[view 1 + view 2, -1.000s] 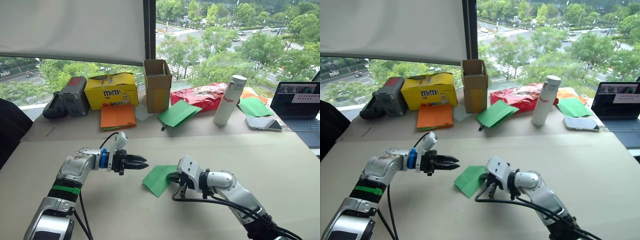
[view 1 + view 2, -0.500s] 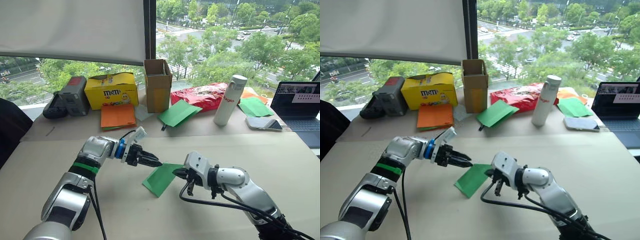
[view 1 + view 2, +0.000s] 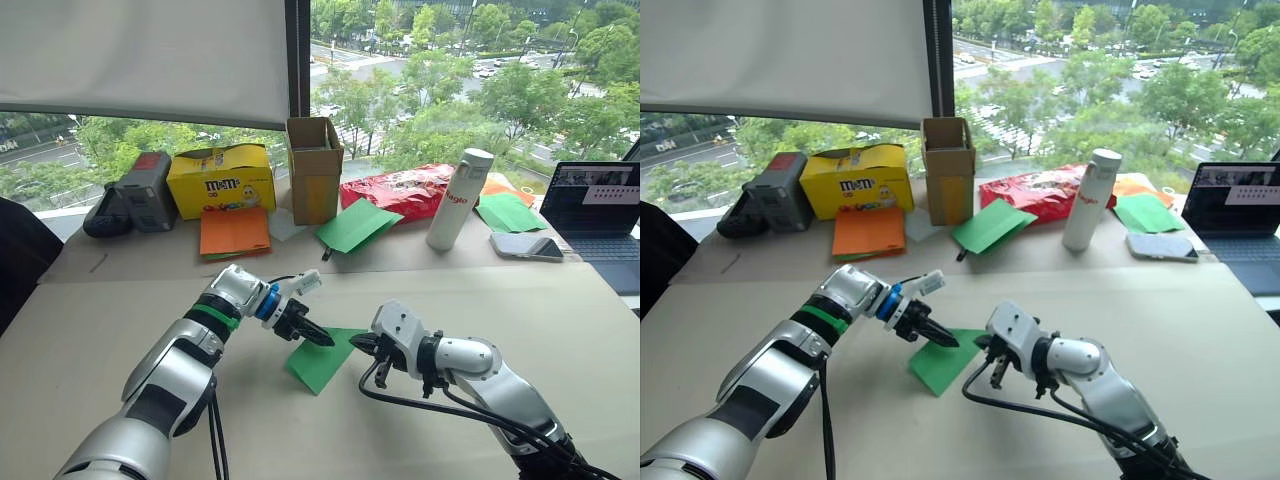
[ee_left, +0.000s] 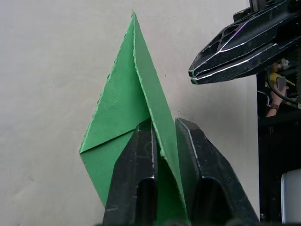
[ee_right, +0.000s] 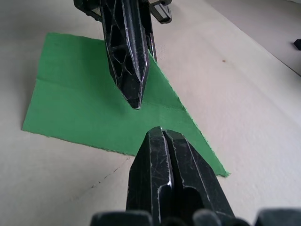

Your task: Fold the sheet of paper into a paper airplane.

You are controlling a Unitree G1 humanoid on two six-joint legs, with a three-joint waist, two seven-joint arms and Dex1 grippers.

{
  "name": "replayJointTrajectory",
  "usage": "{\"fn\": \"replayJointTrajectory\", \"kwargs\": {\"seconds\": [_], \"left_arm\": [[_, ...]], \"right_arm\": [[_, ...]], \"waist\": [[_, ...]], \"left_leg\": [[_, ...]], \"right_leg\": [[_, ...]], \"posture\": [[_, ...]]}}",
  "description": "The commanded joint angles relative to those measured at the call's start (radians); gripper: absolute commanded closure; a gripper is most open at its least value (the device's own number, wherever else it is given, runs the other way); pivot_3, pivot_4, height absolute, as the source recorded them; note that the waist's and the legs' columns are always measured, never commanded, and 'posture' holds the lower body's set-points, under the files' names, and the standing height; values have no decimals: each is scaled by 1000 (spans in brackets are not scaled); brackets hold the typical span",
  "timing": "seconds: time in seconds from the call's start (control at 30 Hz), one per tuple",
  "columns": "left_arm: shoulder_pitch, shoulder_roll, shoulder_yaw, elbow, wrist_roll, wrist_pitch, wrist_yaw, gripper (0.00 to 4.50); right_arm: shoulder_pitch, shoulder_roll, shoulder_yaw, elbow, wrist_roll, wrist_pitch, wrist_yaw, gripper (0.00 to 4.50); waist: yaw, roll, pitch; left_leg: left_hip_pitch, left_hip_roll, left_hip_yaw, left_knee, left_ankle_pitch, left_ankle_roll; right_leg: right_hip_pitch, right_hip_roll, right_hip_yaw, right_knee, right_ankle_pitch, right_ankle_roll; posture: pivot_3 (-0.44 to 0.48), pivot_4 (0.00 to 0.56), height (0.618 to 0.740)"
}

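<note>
Broadly, the table (image 3: 560, 330) is carrying two zones: a far strip along the window crowded with a yellow box (image 3: 222, 180), a cardboard box (image 3: 315, 170), a red bag (image 3: 400, 190), a bottle (image 3: 447, 200), orange sheets (image 3: 235, 231), spare green sheets (image 3: 357, 226) and a laptop (image 3: 595, 210) at the far right, and a near work area where the folding is going on. Both arms are reaching inward over that near area, the left one stretching right and the right one angling left, so that their tips are meeting over the paper (image 3: 322, 357), which is lying near the middle of the table, already folded into a pointed, layered wedge, with one flap lying over the other. The left gripper (image 3: 318, 337) is bearing down on the upper middle part of the paper; in the left wrist view its fingers (image 4: 136, 169) are standing slightly apart, straddling a raised edge of the fold, probably to pin or pinch that crease so the layers are not springing back. The right gripper (image 3: 358, 345) is sitting just beside the paper's right edge with its fingers pressed together on nothing, the tip hovering at the edge, likely waiting to press the crease or lift the next flap. By my judgement the folding is partway along, with the wing folds not yet made.
</note>
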Motion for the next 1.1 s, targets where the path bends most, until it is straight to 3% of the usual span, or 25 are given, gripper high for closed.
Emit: {"fn": "replayJointTrajectory", "kwargs": {"seconds": [0.03,0.2,0.33,0.5,0.63,0.7,0.8,0.97,1.1], "left_arm": [[-24,-1,43,14,8,20,42,4457],[6,10,179,-96,-89,352,145,4457],[63,-64,499,-217,-103,629,404,4457],[188,-214,872,-285,-232,654,816,4457],[347,-498,1128,-569,-434,654,1288,4457],[352,-638,1253,-662,-488,654,1485,4457],[315,-763,1389,-711,-571,654,1717,4457],[284,-873,1486,-709,-774,654,2009,4457],[287,-902,1521,-666,-938,654,2181,4457]], "right_arm": [[5,-17,-40,-54,12,3,-10,4500],[9,-40,-78,-59,11,13,-28,4500],[9,-56,-111,-59,15,42,-38,4500],[9,-77,-159,-62,13,80,-59,4500],[-5,-85,-194,-40,-5,94,-99,4500],[-13,-84,-202,-28,-12,92,-117,4500],[-18,-83,-199,-22,-15,89,-131,4500],[-12,-80,-191,-33,-14,93,-143,4500],[-9,-76,-189,-42,-14,97,-155,4500]], "waist": [[0,0,0],[-1,0,0],[0,0,0],[2,0,0],[16,0,0],[25,-2,1],[22,-3,0],[25,-3,0],[25,-3,0]], "left_leg": [[0,0,0,0,0,0],[0,0,0,0,0,0],[-1,1,0,1,0,0],[0,1,-1,1,0,-1],[-2,2,-1,2,1,-1],[-1,1,0,2,0,-2],[-2,1,0,3,1,-4],[-1,1,0,1,2,-5],[-1,0,0,1,2,-5]], "right_leg": [[0,0,0,0,0,0],[-1,0,0,1,0,0],[-1,0,0,3,0,0],[-2,-2,1,7,0,0],[-5,-4,3,9,0,0],[-5,-5,4,8,0,0],[-8,-3,7,9,0,0],[-10,-2,9,10,0,0],[-10,-2,9,10,0,0]], "posture": [[0,150,740],[0,150,740],[0,150,740],[0,150,740],[0,150,740],[0,150,740],[0,150,740],[0,150,740],[0,150,740]]}}
